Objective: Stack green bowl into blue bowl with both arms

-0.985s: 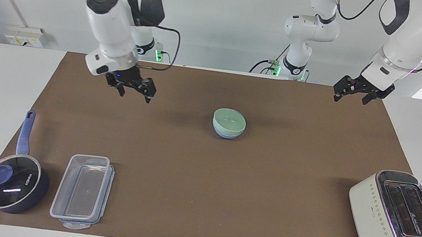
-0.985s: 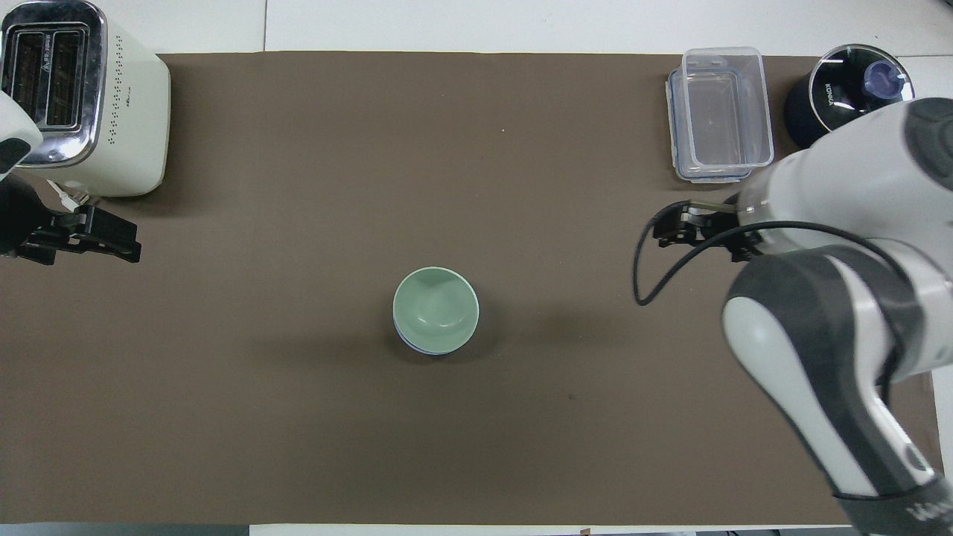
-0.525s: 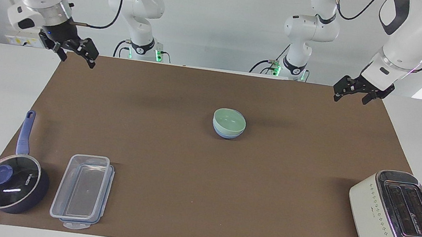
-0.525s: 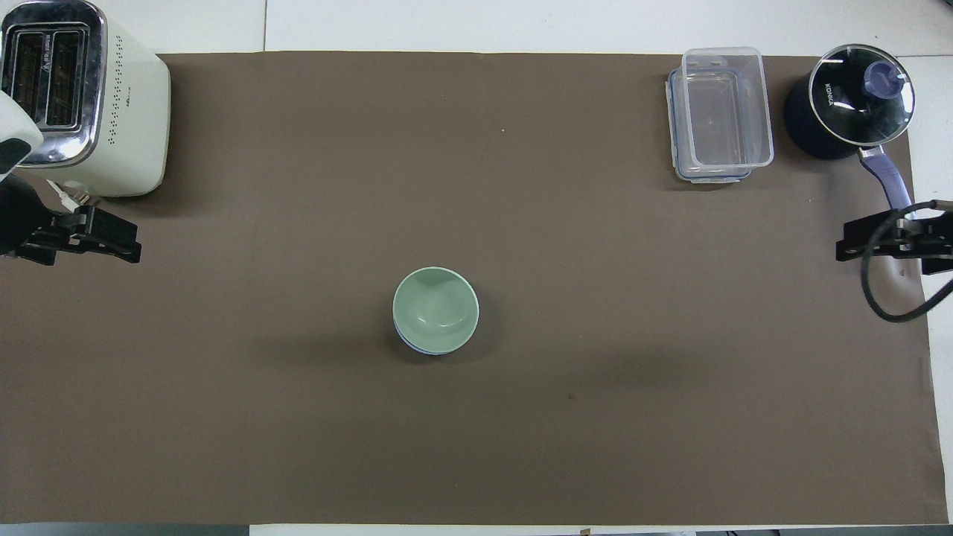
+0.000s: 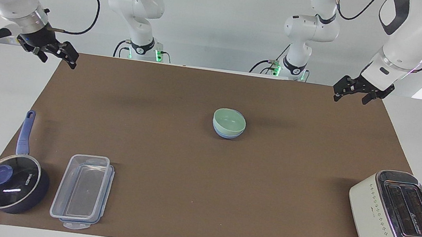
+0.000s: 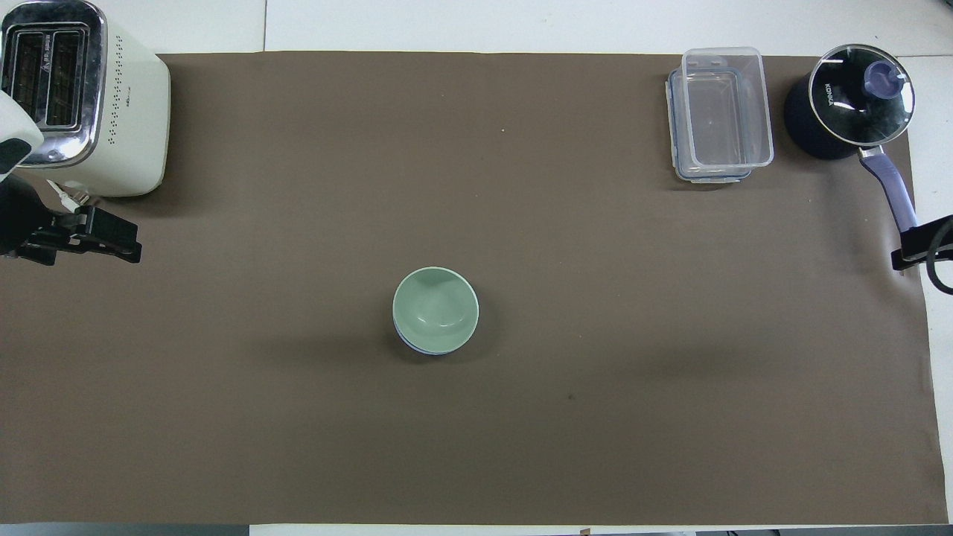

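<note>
The green bowl [image 5: 229,119] sits nested in the blue bowl [image 5: 227,135] in the middle of the brown mat. In the overhead view the green bowl [image 6: 435,309] covers the blue bowl [image 6: 414,345], which shows only as a thin rim. My left gripper [image 5: 350,97] hangs open and empty over the mat's corner at the left arm's end, and it also shows in the overhead view [image 6: 97,240]. My right gripper [image 5: 59,60] hangs open and empty over the mat's edge at the right arm's end, and only its tip shows at the edge of the overhead view [image 6: 914,255].
A cream toaster [image 5: 398,216] stands far from the robots at the left arm's end. A clear lidded container [image 5: 81,191] and a dark blue saucepan with a glass lid [image 5: 10,186] stand far from the robots at the right arm's end.
My right arm has swung back from over the mat to the mat's edge at its own end. The left arm and the nested bowls have not moved.
</note>
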Robot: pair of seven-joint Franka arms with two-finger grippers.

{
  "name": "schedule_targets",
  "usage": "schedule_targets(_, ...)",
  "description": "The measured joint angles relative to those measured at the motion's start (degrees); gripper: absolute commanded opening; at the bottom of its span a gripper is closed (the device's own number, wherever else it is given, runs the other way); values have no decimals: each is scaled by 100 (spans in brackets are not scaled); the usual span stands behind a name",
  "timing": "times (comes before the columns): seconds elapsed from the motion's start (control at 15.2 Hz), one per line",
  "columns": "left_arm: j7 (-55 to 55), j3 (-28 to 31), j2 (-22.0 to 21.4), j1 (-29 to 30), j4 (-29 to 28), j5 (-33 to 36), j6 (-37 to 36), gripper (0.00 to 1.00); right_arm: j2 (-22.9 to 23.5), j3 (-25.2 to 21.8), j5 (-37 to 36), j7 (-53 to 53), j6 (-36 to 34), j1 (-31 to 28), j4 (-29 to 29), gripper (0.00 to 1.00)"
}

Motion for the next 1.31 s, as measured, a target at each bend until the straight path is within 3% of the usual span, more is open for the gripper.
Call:
schedule_targets(0.39, 0, -5, -31, -8, 0, -2, 0, 100, -31, -327, 3, 0, 7, 412, 96, 100)
schedule_targets(1.31, 1, -27, -40, -25, 0, -5, 1, 100, -200, -511, 122, 0, -62, 568, 111, 100)
